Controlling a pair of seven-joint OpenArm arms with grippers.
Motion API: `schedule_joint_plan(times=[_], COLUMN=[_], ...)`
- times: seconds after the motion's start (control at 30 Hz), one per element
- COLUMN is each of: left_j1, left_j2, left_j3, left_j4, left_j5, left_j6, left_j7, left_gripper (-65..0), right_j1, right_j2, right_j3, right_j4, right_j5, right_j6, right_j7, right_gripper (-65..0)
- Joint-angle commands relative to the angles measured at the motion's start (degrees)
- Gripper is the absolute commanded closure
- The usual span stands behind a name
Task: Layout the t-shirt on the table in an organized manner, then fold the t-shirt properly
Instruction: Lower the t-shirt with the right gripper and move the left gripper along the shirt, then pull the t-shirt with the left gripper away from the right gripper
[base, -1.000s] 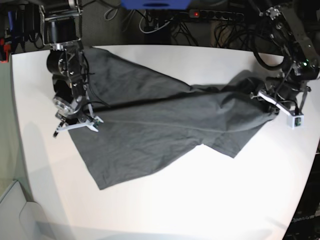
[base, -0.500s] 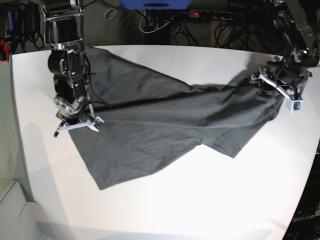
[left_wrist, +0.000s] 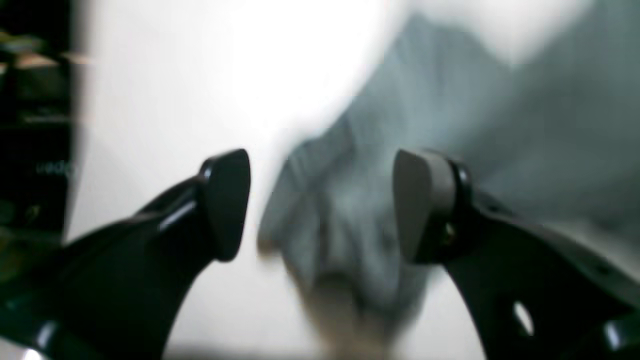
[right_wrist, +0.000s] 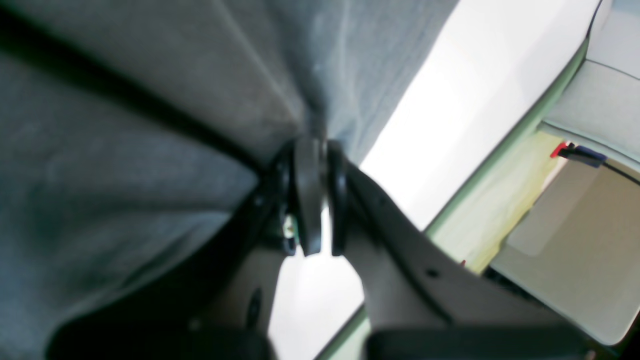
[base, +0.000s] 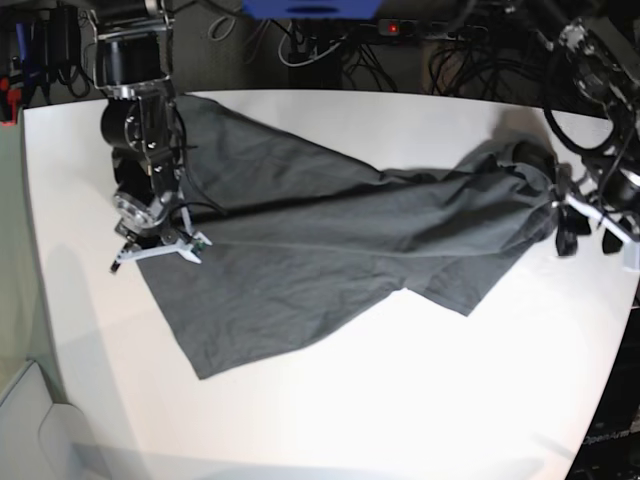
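Observation:
The dark grey t-shirt (base: 330, 240) lies spread and creased across the white table (base: 400, 400), stretched from far left to right. At the left, my right gripper (base: 152, 245) is shut on the shirt's left edge. The right wrist view shows its jaws (right_wrist: 314, 195) pinched on a fold of t-shirt (right_wrist: 150, 100) cloth. My left gripper (base: 588, 232) hangs just beyond the shirt's right end with its jaws apart. In the blurred left wrist view the left gripper (left_wrist: 320, 200) is open with nothing gripped, and bunched t-shirt (left_wrist: 350, 200) cloth lies on the table (left_wrist: 175, 75) below the gap.
Cables and a power strip (base: 430, 30) run behind the table's far edge, next to a blue object (base: 310, 8). A pale grey-green surface (base: 20, 420) sits beyond the table's left edge. The table's right edge passes close to the left gripper.
My left gripper has opened and let go of the shirt's right end, then drawn off to the right. That end now rests on the table. The right gripper keeps its hold.

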Motion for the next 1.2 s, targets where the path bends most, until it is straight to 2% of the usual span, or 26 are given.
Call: schedule_joint_plan(times=[0.0,0.07,0.17,0.3,0.33,0.37,0.43,0.5,0.53,0.63,0.7,0.87,0.97,1.03,1.17], left_j1=[-2.2,-5.36,-10.37,-14.06,-14.94,-15.47,-15.56,-15.56,-15.47,-14.86,-14.59,-13.98,-14.5,-17.05,-23.21], left_j2=[-0.23,-0.14,-0.14,-0.58,-0.58,-0.41,-0.23,-0.23,-0.14,-0.14,-0.23,-0.67,-0.76,-0.84,-1.81], left_j3=[-0.03,0.23,4.1,10.61,11.84,12.89,14.82,16.32,16.41,16.32,16.23,16.41,16.5,16.76,16.76], left_j4=[-0.27,-2.73,-10.03,-23.04,-26.03,-28.58,-31.83,-33.68,-34.29,-36.32,-37.55,-41.33,-45.99,-50.82,-61.72], left_j5=[-0.57,-0.84,-0.66,-0.57,-0.57,-0.57,-0.57,-0.57,-0.57,-0.57,-0.57,-0.57,-0.57,-0.57,-0.57], left_j6=[1.9,6.12,11.57,16.23,17.11,18.25,21.06,24.32,25.81,29.77,32.23,37.94,38.65,38.82,38.82], left_j7=[-0.51,-0.51,-0.86,-1.56,-2.62,-4.29,-7.8,-10.0,-10.53,-11.32,-12.55,-16.68,-21.78,-26.44,-32.15], left_gripper=[-43.7,-43.7,-43.7,-43.0,-40.9,-35.7,-20.9,-3.2,0.0,-3.1,-0.1,-0.4,-0.4,-0.4,-0.4], right_j1=[-0.2,-0.2,0.06,-0.03,-0.03,-0.03,-0.03,0.06,0.06,-0.11,-0.2,-0.29,-0.29,-0.29,-0.29], right_j2=[-0.64,-0.72,-0.9,-0.99,-0.99,-0.99,-0.99,-0.99,-0.9,-0.72,-0.64,-0.64,-0.64,-0.64,-0.64], right_j3=[-0.21,-0.21,-0.21,-0.21,-0.21,-0.21,-0.21,-0.21,-0.21,-0.21,-0.21,-0.21,-0.21,-0.21,-0.21], right_j4=[-0.13,-0.13,-0.13,-0.13,-0.13,-0.13,-0.13,-0.13,-0.13,-0.13,-0.13,-0.13,-0.13,-0.13,-0.13], right_j5=[2.24,2.24,2.24,2.24,2.24,2.24,2.24,2.24,2.24,2.24,2.24,2.24,2.24,2.24,2.24], right_j6=[2.13,2.13,2.13,2.13,2.13,2.13,2.13,2.13,2.13,2.13,2.13,2.13,2.13,2.13,2.13], right_j7=[0.72,0.72,0.72,0.72,0.72,0.72,0.72,0.72,0.72,0.72,0.72,0.72,0.72,0.72,0.72], right_gripper=[-2.4,-2.4,-2.5,-2.5,-2.5,-2.5,-2.5,-2.5,-2.5,-2.5,-2.5,-2.5,-2.4,-2.4,-2.4])
